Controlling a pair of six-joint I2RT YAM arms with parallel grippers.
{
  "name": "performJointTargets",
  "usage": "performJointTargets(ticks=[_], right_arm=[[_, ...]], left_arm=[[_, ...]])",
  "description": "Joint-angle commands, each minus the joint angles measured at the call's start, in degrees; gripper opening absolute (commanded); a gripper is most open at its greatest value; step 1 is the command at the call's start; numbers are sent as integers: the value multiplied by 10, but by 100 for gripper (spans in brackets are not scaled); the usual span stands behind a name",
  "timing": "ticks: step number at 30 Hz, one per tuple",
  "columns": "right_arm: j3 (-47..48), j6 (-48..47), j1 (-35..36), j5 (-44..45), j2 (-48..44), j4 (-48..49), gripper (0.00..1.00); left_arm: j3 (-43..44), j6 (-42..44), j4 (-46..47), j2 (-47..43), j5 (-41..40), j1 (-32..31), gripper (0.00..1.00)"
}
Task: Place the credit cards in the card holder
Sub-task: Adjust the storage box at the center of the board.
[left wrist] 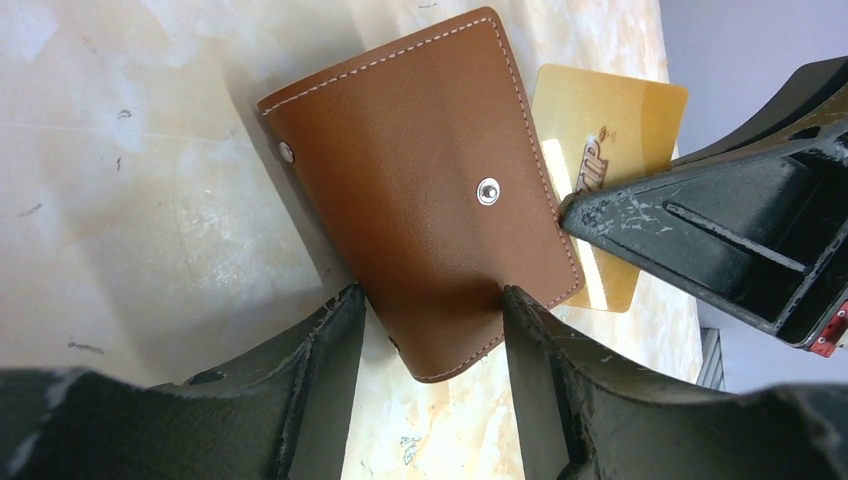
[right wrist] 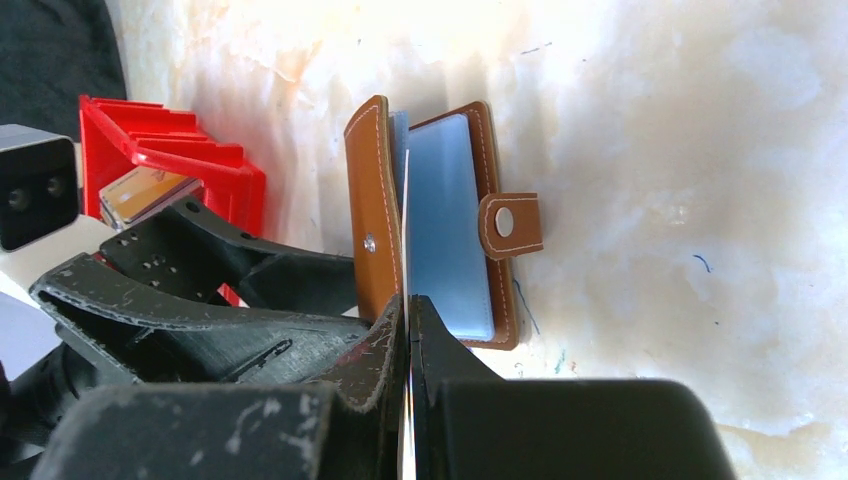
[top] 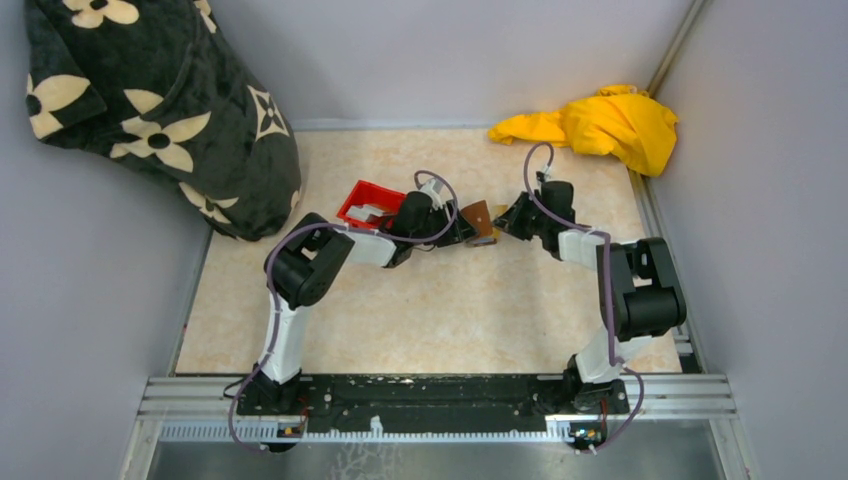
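- Your card holder (left wrist: 420,190) is on the desk (top: 450,330), about mid-width in the far half. In the top view it is just right of the red bin (right wrist: 225,165).
- It is open. One brown cover stands up on its edge. The other half lies flat w/ the blue sleeves (right wrist: 450,220) facing up and the snap strap (right wrist: 510,225) sticking out at the side.
- Left hand (left wrist: 430,295): its fingers (left wrist: 325,380) are apart, one at each side edge of the standing cover, at the end nearest the cam. If they press the cover or only stand beside it, you cannot tell from these views.
- Right hand (right wrist: 408,300): together, clamped on a gold credit card (left wrist: 620,130), which you see edge-on in the right wrist view.
- The card's front end reaches in btw the standing cover and the blue sleeves. If it sits in a pocket is not visible. From the left wrist cam, part of the card is hidden behind the cover.
- A second card (right wrist: 140,195) lies in the red bin.
- Far right corner: yellow cloth (top: 600,125). Far left: black cloth w/ pale flowers (top: 150,100).
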Motion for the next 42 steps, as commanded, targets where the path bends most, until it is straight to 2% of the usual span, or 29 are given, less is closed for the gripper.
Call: performJointTargets(ticks=[1,15,28,42], right_arm=[[31,9,6,-27,-22,48,0],[34,14,22,-67,-19,71,0],[53,-21,51,-51,-25,42,0],[89,-95,106,17,-35,-37,0]], left_arm=[[-22,-8,-3,-11,-13,-6,61],[-58,-58,50,-14,-19,1,63],[-117,-116,82,-35,-46,1,63],[-147,-132,-4,-53,-64,1,63]])
